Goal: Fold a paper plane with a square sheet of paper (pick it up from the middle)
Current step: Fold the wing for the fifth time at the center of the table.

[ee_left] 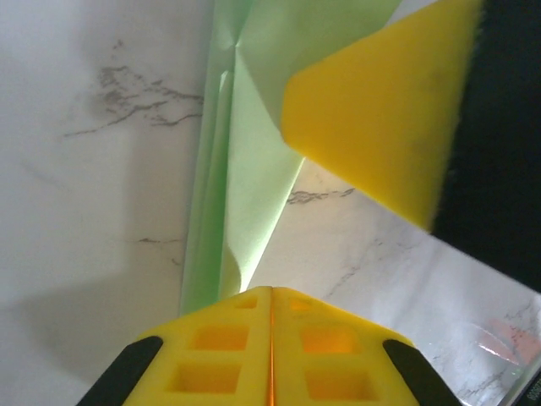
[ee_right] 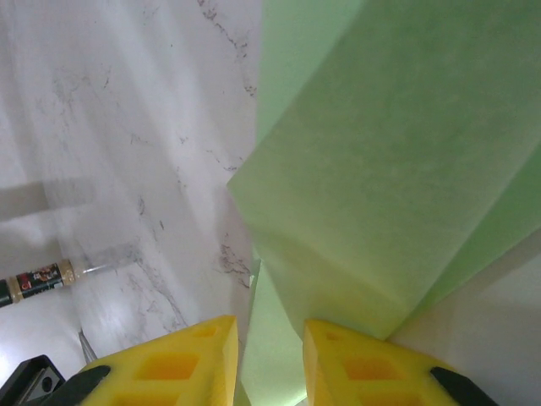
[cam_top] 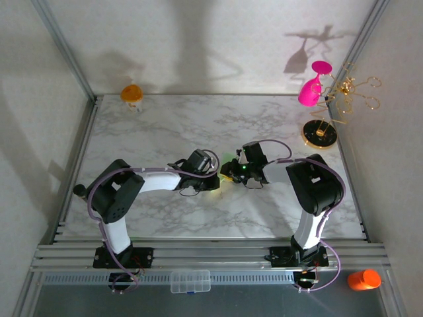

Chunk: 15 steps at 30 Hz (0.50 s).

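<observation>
Below the arm bases, top view: a clear lidded box (cam_top: 190, 281), contents indistinct. A tilted pink glass (cam_top: 310, 89) sits on a gold wire stand (cam_top: 320, 134) at the far right of the marble counter (cam_top: 165, 125).

Left wrist view: the thin, matte green paper (ee_left: 245, 169) is creased lengthwise into a raised ridge. The left pincer (ee_left: 272, 292) is pressed together, its tips at the paper's near end. A smooth yellow finger (ee_left: 380, 110) of the other arm overlaps the paper's far part.

Right wrist view: the right pincer (ee_right: 270, 326) has its jaws apart, with a folded layer of the paper in the gap.
</observation>
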### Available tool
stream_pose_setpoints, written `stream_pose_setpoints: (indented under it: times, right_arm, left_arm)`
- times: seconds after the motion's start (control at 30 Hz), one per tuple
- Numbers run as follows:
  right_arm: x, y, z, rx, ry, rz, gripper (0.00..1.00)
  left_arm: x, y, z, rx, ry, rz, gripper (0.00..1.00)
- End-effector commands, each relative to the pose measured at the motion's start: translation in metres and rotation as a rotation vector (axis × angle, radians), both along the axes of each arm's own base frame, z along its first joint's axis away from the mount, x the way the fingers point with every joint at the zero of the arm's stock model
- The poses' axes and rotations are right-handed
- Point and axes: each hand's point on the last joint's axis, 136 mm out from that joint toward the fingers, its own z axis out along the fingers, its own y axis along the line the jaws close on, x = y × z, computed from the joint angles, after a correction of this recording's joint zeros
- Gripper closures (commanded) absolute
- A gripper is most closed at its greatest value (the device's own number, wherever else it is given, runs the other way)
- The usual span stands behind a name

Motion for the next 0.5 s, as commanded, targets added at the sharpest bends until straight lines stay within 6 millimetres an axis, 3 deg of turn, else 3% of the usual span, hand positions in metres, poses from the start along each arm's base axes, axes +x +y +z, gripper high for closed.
stream_pose_setpoints:
  times: [0.0, 0.47]
  right_arm:
    - [-0.01, -0.013, -0.041, -0.118, 0.075, -0.026, 0.72]
    - [-0.009, -0.013, -0.042, -0.123, 0.079, -0.024, 0.72]
  left_arm:
    - [-0.004, 0.007, -0.014, 0.04, 0.019, 0.014, 0.92]
    - [-0.011, 0.014, -0.028, 0.06, 0.048, 0.017, 0.92]
